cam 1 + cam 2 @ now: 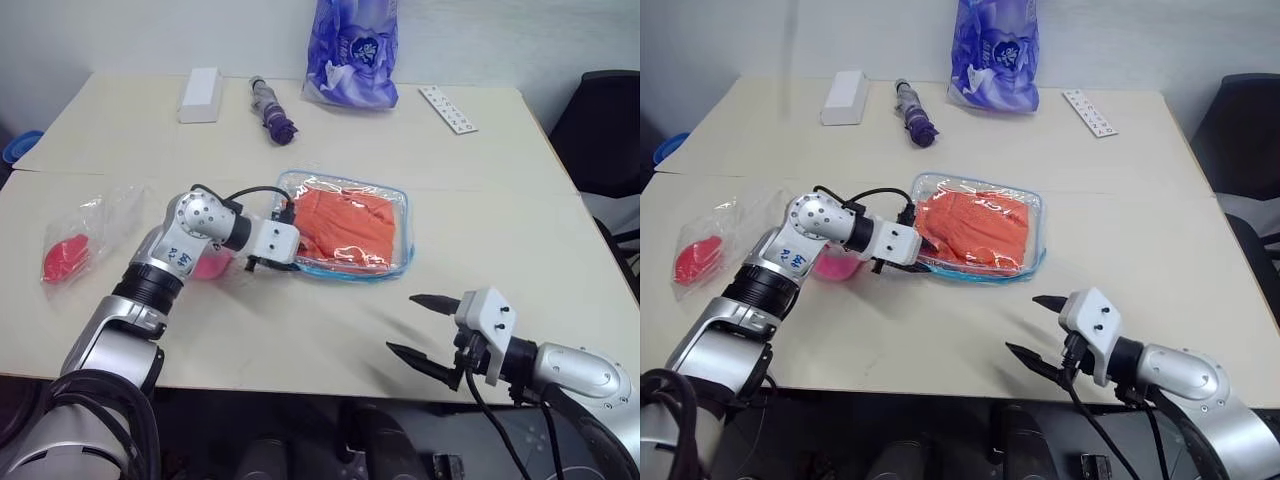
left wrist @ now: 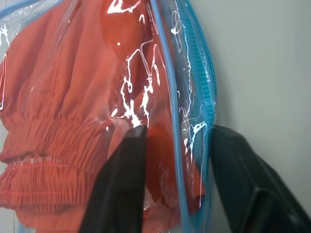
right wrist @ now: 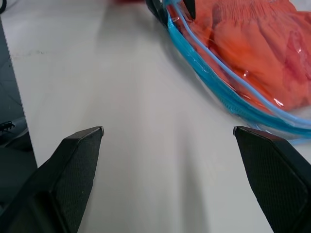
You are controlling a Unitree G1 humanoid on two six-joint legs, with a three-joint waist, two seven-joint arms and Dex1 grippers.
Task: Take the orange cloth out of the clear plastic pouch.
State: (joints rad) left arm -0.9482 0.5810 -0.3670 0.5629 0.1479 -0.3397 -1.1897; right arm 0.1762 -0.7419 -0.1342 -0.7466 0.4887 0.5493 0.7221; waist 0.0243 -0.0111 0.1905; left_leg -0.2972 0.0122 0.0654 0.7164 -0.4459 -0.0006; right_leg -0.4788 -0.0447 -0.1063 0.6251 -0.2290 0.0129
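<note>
From the head views the left claw [image 1: 291, 243] is buried against the left edge of the clear plastic pouch [image 1: 395, 200] at mid-desk [image 1: 480, 200]. The left wrist view shows its fingers [image 2: 121, 184] closing around the pouch's blue-edged rim, the orange cloth [image 1: 345, 225] inside. The right claw [image 1: 425, 330] hangs spread wide and empty near the desk's front right edge.

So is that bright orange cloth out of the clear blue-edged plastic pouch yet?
Not yet. The bright orange cloth lies bunched inside the clear blue-edged plastic pouch, behind its glossy film. The left claw straddles the pouch's edge.
</note>
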